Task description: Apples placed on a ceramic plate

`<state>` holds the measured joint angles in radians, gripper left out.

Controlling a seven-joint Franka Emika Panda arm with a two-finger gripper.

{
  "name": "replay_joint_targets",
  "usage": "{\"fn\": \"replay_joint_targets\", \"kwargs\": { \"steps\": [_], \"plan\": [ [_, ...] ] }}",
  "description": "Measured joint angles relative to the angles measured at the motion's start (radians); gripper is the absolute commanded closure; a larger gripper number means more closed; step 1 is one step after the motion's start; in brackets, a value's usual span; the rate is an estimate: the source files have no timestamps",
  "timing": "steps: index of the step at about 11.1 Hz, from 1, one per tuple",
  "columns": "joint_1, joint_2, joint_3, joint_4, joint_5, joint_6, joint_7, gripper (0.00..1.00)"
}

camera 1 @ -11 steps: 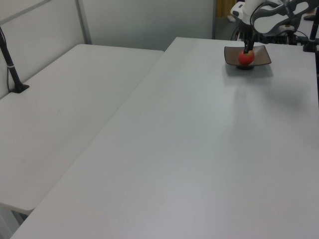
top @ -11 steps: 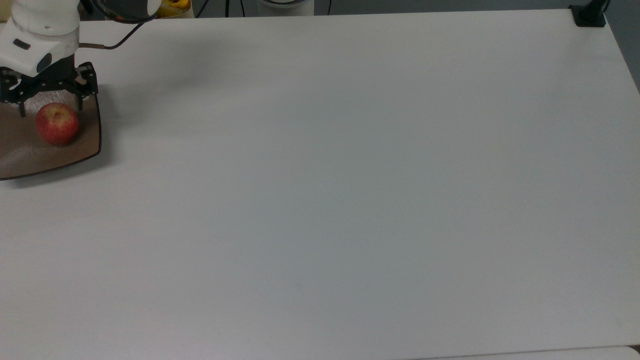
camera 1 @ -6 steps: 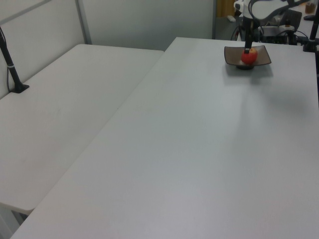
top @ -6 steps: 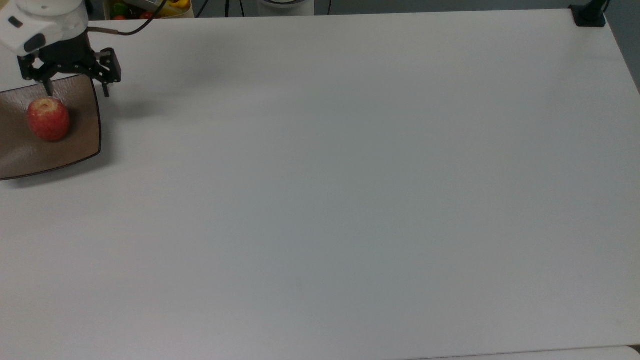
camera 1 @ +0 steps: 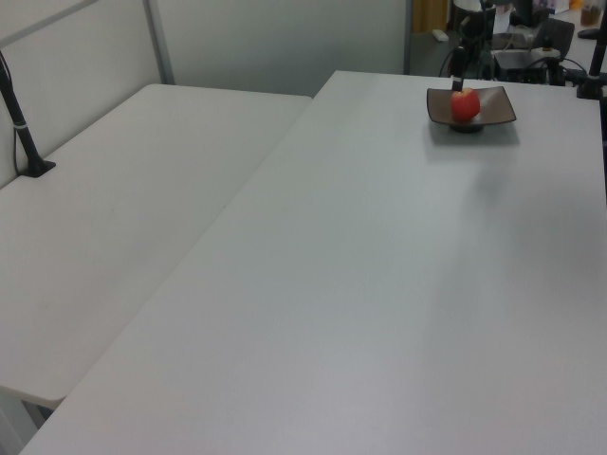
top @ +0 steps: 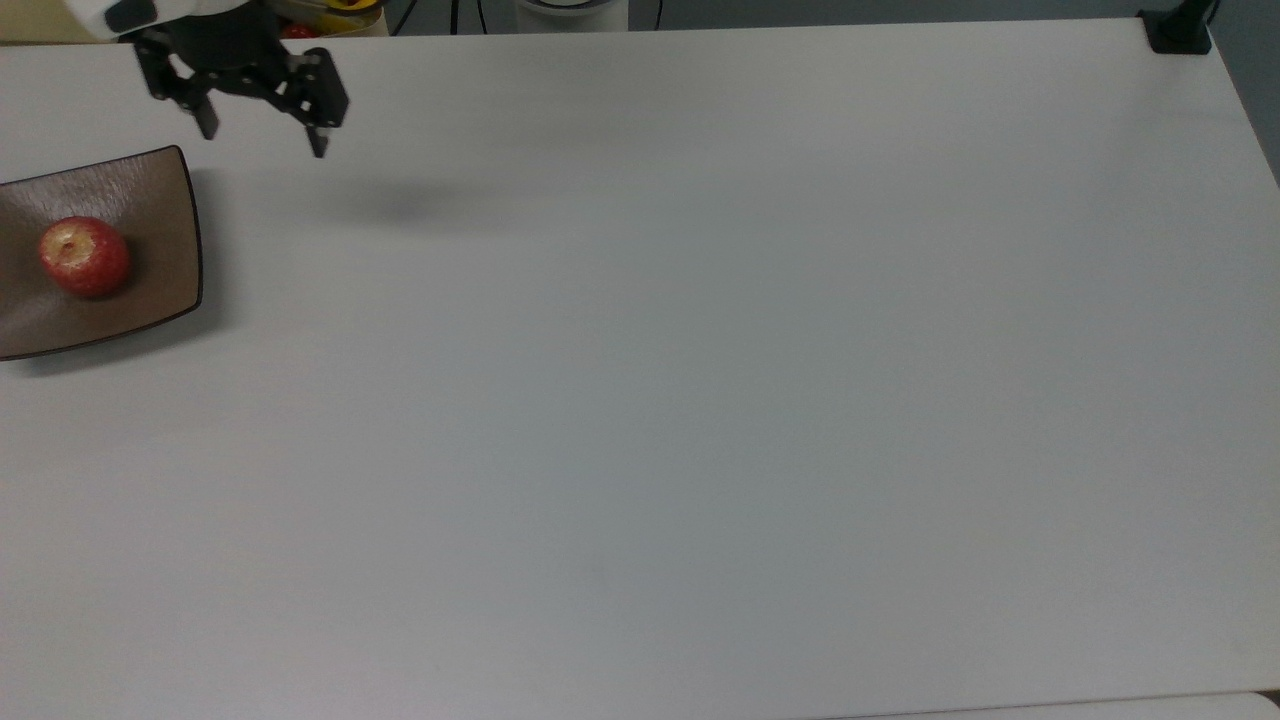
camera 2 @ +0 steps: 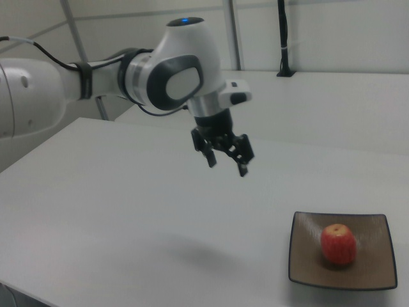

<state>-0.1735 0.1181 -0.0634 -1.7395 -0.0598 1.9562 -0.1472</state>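
Apple [top: 84, 257] resting on plate [top: 160, 200], task apparently done; pincer [top: 262, 128] spread wide, empty, raised above the desk [top: 700, 400], well apart from plate

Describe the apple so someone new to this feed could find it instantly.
Start at the white table, then go to the brown squarish plate at the top view's left edge. The apple sits on it, the only red, round thing there.

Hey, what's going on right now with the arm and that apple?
End effector open, empty, up off the table. Apple sitting on the plate, untouched. Nothing in the way.
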Motion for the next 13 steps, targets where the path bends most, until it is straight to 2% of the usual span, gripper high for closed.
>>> {"fn": "replay_joint_targets", "kwargs": {
  "steps": [1,5,7,9,13],
  "plan": [
    [0.029,-0.011,0.009,0.0,0.019,-0.012,0.061,0.0],
    [0.09,-0.037,0.101,-0.01,0.054,-0.073,0.186,0.0],
    [0.162,-0.041,0.11,-0.038,0.054,-0.073,0.214,0.0],
    [0.199,-0.072,0.111,-0.066,0.053,-0.073,0.214,0.0],
    [0.203,-0.153,0.084,-0.111,0.052,-0.094,0.114,0.0]
  ]
}}
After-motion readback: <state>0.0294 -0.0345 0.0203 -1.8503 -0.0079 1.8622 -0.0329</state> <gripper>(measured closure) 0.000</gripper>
